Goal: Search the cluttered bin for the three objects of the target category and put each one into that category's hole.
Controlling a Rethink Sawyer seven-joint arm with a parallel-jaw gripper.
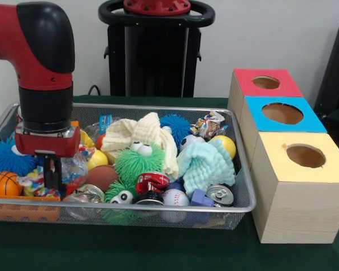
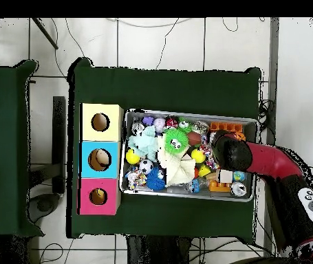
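My gripper (image 1: 52, 179) is sunk among clear candy bags (image 1: 73, 168) in the wire mesh bin (image 1: 244, 199); its fingertips are hidden, so whether they grip anything I cannot tell.

A silver wire-mesh bin (image 1: 242, 204) sits on the green-clothed table (image 1: 130, 251), with three wooden boxes topped by round holes (image 1: 296, 192) in a row just right of it. In the bin, a green fuzzy googly-eyed toy (image 1: 138, 161) lies mid-front, a white baseball (image 1: 175, 199) near it, and an orange mini basketball (image 1: 3, 183) at the left end.
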